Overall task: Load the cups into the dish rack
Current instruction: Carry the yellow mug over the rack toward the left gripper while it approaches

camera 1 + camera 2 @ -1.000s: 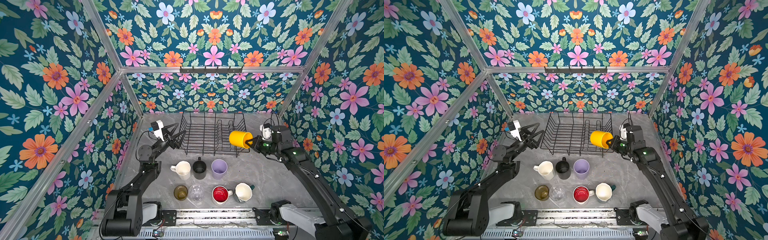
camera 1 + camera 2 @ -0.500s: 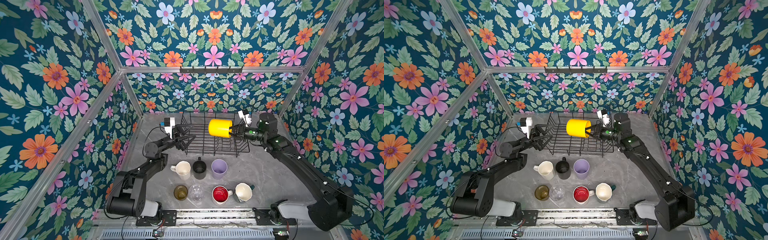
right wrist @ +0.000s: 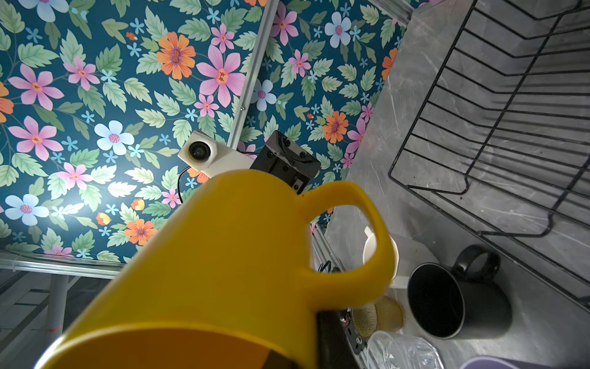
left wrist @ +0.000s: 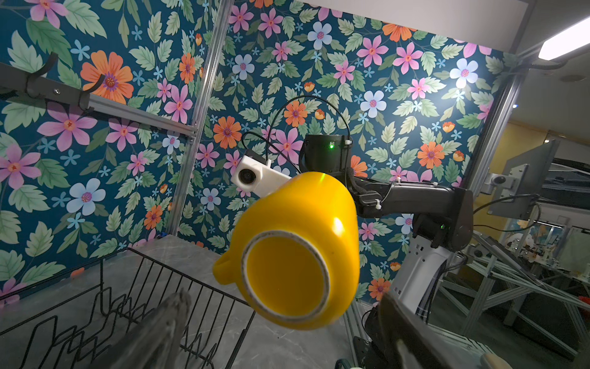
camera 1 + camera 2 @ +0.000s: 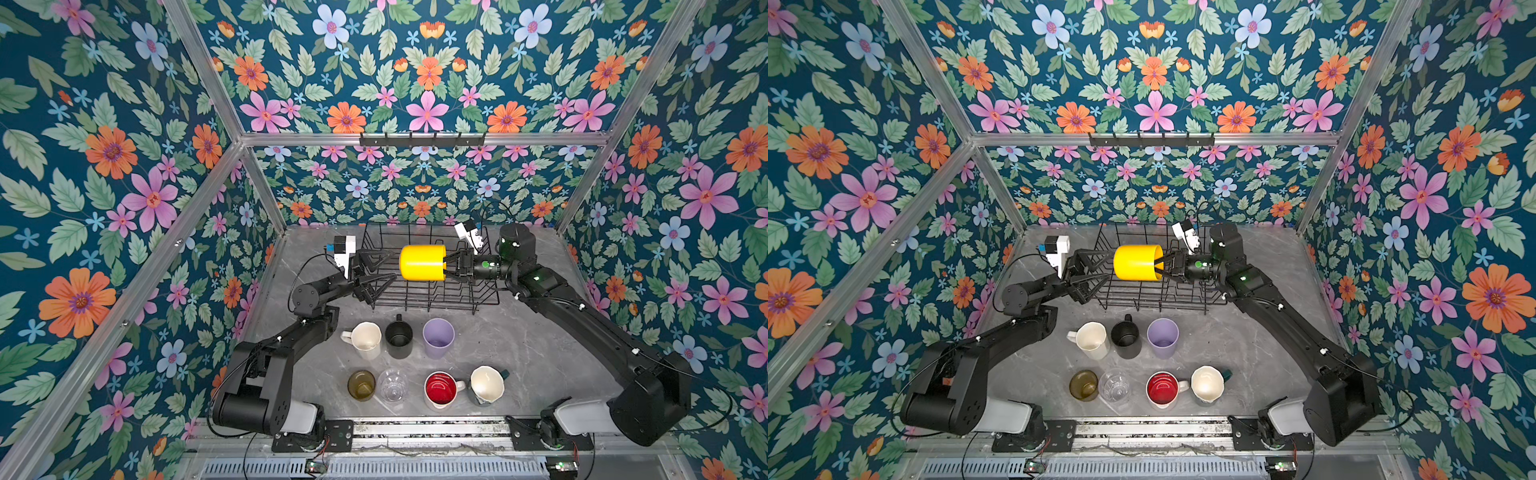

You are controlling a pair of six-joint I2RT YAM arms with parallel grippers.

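Grey tabletop (image 5: pixel 519 345). Black wire rack (image 5: pixel 415 299) at back centre. Right claw (image 5: pixel 449 264) clamped on rim of yellow mug (image 5: pixel 422 262); mug on its side in air over rack, base toward left claw (image 5: pixel 382 275). Left claw spread wide, holding nothing, at rack's left end, near mug. On tabletop before rack, two rows: cream mug (image 5: pixel 365 338), black mug (image 5: pixel 399 340), lilac tumbler (image 5: pixel 437 341); amber glass (image 5: pixel 361 384), clear glass (image 5: pixel 393 384), red mug (image 5: pixel 440 388), teal-handled mug (image 5: pixel 486 384).

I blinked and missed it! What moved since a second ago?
The right gripper, still shut on the rim of the yellow mug, carried it left from above the dish rack's right end to above its middle, lying sideways. The open left gripper swung in to the rack's left end, toward the mug's base. The rack and the seven other cups, like the black mug, stayed put.
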